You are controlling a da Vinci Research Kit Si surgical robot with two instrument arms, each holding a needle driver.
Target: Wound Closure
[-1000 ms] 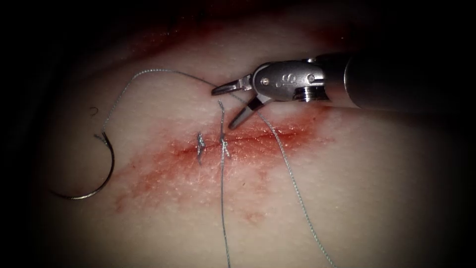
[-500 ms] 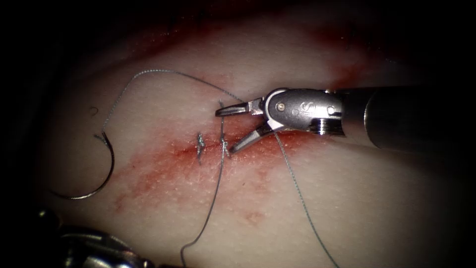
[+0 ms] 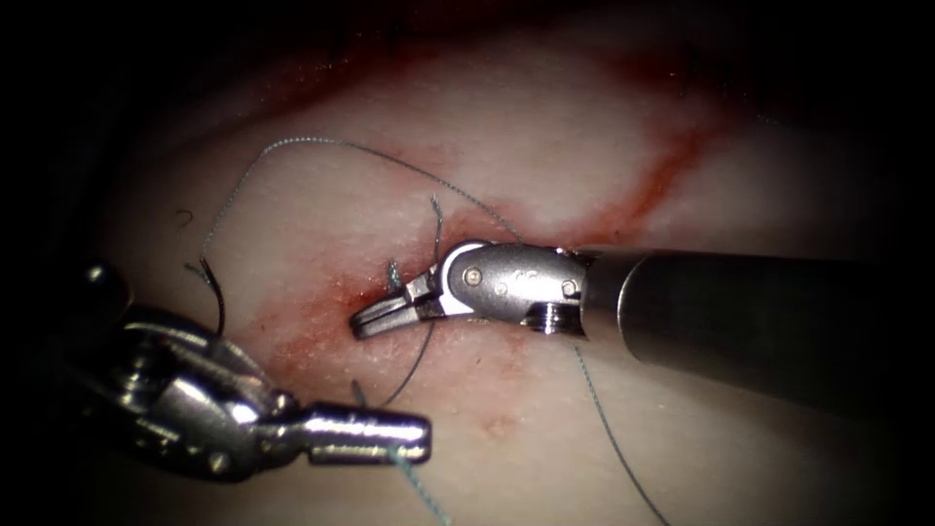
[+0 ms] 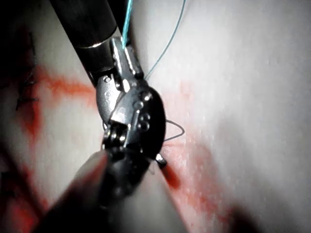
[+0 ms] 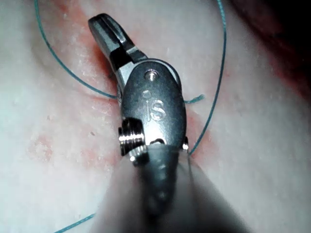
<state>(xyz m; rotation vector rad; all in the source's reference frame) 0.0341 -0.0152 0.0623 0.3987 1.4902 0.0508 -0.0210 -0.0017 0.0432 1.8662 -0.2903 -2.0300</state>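
Lying on the pale pork-belly tissue toward its left edge, left of the cut, the thin curved steel needle is being gripped by neither tool. Only a short dark part of its curve near the thread end is showing, the rest being hidden behind the left arm's tool, so it cannot be told whether the tip is in the tissue.

The left arm's silver two-jawed pincer is being held fully closed near the tissue's lower left corner. The fine blue-green thread is being clamped in it: in the left wrist view the thread is seen coming straight out of the closed pincer. From there a slack strand is being led up to the stitched part of the cut.

The right arm's silver pincer is being laid across the red-stained cut, just beside the short upright stitch, with its jaws pressed together. In the right wrist view the closed pincer is being shown above the tissue with strands of thread running on both sides of it; whether any thread is being caught between the jaws cannot be told.

Red fluid is being spread along the cut and out toward the tissue's upper right corner.
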